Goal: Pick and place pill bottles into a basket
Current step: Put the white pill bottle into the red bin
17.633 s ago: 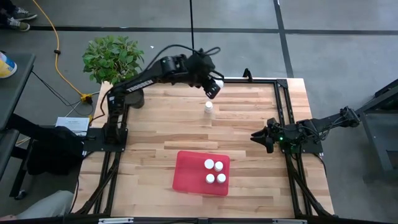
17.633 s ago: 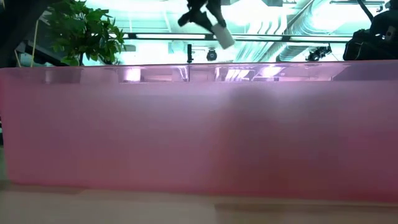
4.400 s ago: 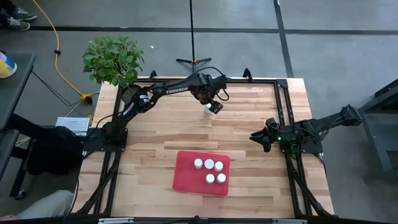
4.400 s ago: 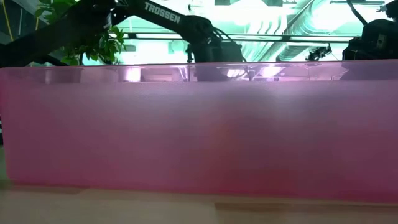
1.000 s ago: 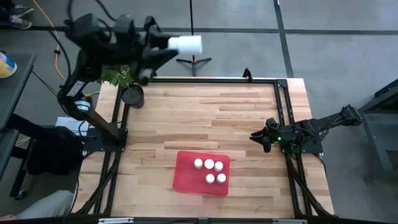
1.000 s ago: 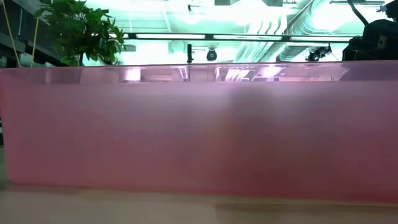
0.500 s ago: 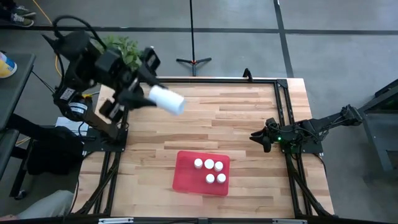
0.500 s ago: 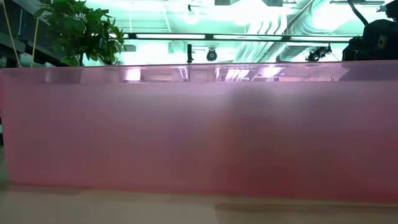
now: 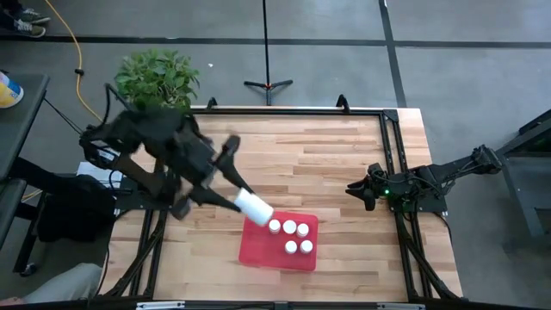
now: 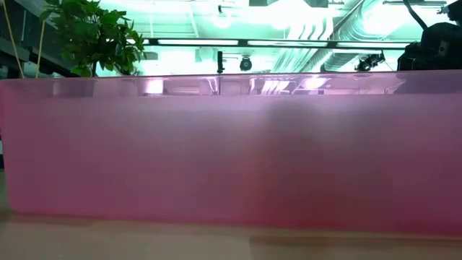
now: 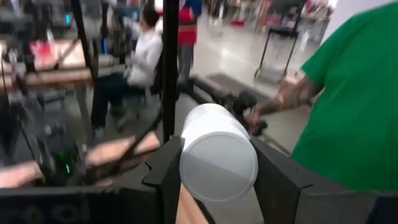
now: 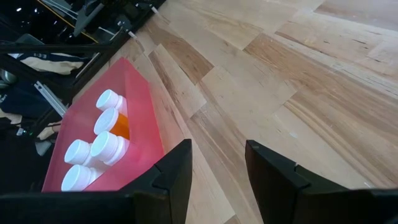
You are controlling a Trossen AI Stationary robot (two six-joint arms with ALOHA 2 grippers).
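Bottles [image 9: 290,237]: 5 in basket [image 9: 257,247], 1 in left gripper [image 9: 244,200].

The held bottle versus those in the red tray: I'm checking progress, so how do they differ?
The held bottle lies tilted in the left gripper, above the red tray's corner; the tray bottles stand upright inside it. The held one looks all white; one tray bottle shows an orange body. All have round white caps.

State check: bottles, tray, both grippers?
held pill bottle: clamped in the left gripper, above the tray's far-left corner
pill bottles in tray: five, upright, capped
red tray: flat on the table
right gripper: partly open, empty, parked at the table's right side
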